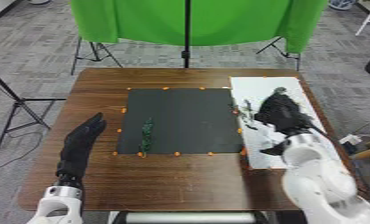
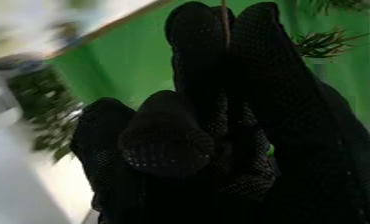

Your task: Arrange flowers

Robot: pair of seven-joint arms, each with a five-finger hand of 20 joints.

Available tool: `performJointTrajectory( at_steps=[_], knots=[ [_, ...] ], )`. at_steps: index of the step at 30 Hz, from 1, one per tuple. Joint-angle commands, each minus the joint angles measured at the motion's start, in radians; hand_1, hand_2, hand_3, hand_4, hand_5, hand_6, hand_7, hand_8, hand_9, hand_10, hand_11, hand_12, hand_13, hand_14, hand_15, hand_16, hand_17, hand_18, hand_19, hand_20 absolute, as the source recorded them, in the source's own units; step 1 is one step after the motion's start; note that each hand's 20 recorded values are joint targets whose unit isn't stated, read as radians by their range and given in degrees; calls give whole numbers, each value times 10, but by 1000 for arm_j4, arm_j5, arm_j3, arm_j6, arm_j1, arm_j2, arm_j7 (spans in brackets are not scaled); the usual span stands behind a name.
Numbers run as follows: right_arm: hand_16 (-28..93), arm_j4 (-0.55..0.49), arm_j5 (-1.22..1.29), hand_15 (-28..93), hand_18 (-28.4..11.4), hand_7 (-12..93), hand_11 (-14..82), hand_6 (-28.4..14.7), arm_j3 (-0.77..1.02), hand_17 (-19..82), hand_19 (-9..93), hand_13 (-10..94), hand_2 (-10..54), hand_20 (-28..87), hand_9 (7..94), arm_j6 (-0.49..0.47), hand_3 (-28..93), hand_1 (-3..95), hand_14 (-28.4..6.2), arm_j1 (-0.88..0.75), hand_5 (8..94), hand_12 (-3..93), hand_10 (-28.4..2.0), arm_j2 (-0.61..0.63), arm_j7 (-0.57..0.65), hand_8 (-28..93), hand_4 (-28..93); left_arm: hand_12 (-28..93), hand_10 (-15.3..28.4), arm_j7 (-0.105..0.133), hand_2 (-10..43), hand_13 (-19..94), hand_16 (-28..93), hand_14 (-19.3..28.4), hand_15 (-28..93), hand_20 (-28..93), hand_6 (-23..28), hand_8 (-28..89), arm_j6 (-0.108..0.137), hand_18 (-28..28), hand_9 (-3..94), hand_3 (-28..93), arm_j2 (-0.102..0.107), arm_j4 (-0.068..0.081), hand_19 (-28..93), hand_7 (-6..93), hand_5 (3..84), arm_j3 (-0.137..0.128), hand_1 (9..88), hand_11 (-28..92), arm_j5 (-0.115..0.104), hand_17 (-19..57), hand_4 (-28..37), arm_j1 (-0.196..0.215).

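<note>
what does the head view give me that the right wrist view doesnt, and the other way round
What the head view adds: the left hand at the table's left side, open, and the dark mat with a green sprig lying on its left part.

What the right wrist view adds: a close look at a thin reddish stem rising between parts of the glove, and a spiky green tuft beside it.

Both share: the right hand and the green cloth.

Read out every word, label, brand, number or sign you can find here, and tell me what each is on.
None can be read: no legible text on the black mat, the white sheet, the brown wooden table, the green cloth or the robot's right arm.
</note>
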Motion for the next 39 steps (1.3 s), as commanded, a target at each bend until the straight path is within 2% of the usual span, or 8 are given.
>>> performJointTrajectory(
  at_steps=[1,9,19,29,35,36,37,39],
  knots=[
    [325,149,-50,644,-125,232,247,-2,-218,665,932,901,-95,647,916,-35,529,604,-25,166,826,372,-95,-217,-59,149,-125,130,109,-23,-74,288,5,124,76,151,13,-57,-38,93,423,686,-7,8,6,64,433,10,208,82,5,21,-213,-13],
    [325,288,-79,644,-124,230,255,-5,-303,667,932,904,-95,651,916,-53,528,604,-24,224,829,369,-97,-308,-65,152,-116,130,109,-32,-74,289,5,124,76,150,13,-56,-47,93,423,685,-7,9,6,62,432,15,207,79,4,20,-212,-15],
    [327,329,-45,642,-122,234,278,-8,-367,670,932,906,-95,650,915,-89,512,601,-22,256,822,351,-100,-336,-54,150,-104,131,109,-40,-75,289,5,125,76,150,13,-55,-60,93,422,685,-4,13,6,59,430,20,206,77,3,19,-212,-21],
    [326,354,-36,632,-116,230,344,-18,-384,670,932,905,-95,637,898,-89,414,589,-22,257,800,261,-108,-348,-55,144,-54,132,110,-42,-73,288,5,125,75,149,13,-54,-66,93,421,682,-1,13,6,57,429,19,206,77,0,18,-211,-19],
    [325,362,-36,629,-115,225,353,-23,-386,670,932,907,-95,631,894,-91,395,584,-22,259,795,258,-110,-356,-54,144,-43,132,109,-45,-74,288,5,126,75,149,13,-54,-70,93,421,683,0,13,6,57,428,21,206,77,-1,18,-210,-20],
    [327,363,-34,632,-113,226,356,-22,-382,669,932,905,-95,634,891,-96,191,653,-22,257,794,260,-110,-361,-56,144,99,132,109,-47,-74,288,6,126,75,149,13,-54,-70,93,421,683,1,13,6,56,429,21,206,77,-3,18,-210,-19],
    [325,361,-37,628,-115,225,358,-23,-383,670,932,907,-95,633,893,-94,-203,780,-22,255,796,257,-112,-358,-55,143,376,132,109,-49,-74,288,6,126,75,149,13,-54,-72,94,421,682,1,16,6,57,429,23,207,77,-4,18,-210,-24],
    [324,364,-40,625,-115,224,361,-24,-381,670,932,908,-95,630,893,-93,-278,801,-22,253,797,256,-113,-360,-57,143,428,132,109,-51,-74,288,6,126,75,149,14,-54,-75,94,421,683,2,16,6,57,429,23,206,77,-4,18,-210,-25]
  ],
)
